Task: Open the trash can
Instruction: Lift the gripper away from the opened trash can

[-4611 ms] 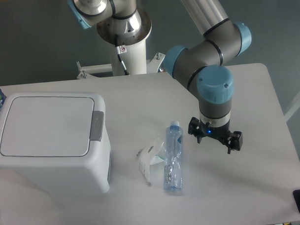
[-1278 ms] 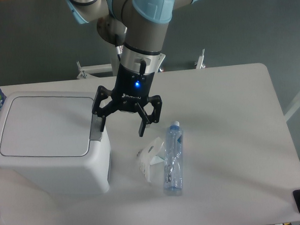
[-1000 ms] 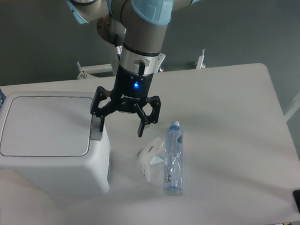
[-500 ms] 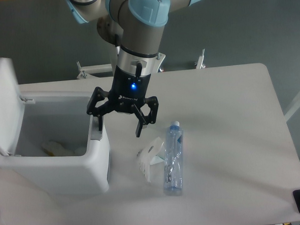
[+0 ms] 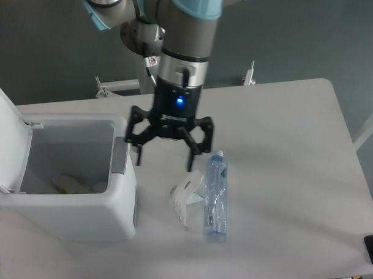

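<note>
The lid is standing up at the far left, swung back on its hinge, so the bin is sitting open on the left part of the bench. Some pale scraps are lying at the bottom inside. The bin looks like thin, stiff moulded plastic: probably light for its bulk, smooth and slippery on the sides, and likely to slide on the bench if shoved sideways. It offers nothing for two fingers to pinch well; the place to work it is the grey button on its right rim, pressed straight down so the body is not skating away. The lid, being a thin flat panel, seems to spring up by itself once that button is released.

Just right of the button, the hand is hanging above the bench with its fingers spread wide and nothing between them, apart from the bin. Right of the bin and below the hand, a crumpled wrapper is lying beside a clear bottle, both well clear of the button.
</note>
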